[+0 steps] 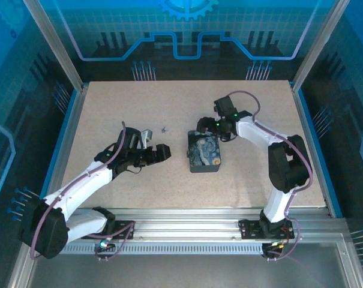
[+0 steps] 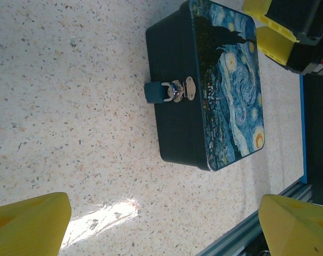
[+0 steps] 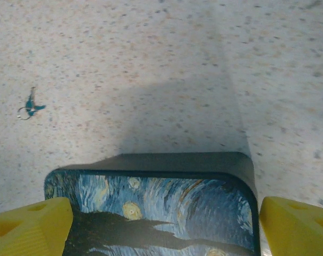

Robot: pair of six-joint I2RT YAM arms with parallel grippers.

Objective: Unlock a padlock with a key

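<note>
Key [image 3: 29,106] tiny, blurred, padlock [image 2: 151,92] dark against tin [image 2: 174,133], left gripper [image 2: 162,224], right gripper [image 3: 161,226] both wide.

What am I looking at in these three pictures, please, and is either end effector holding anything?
Two robot arms are bolted to the near edge of a table. One picture comes from a camera above and behind them; the other two come from cameras on the wrists, so yellow fingers frame those views. On the table lies a painted tin box with a small padlock on its clasp; a tiny key lies apart from it. The left end effector faces the padlock side; the right end effector hovers over the box's far end. Both are open and hold nothing.
</note>
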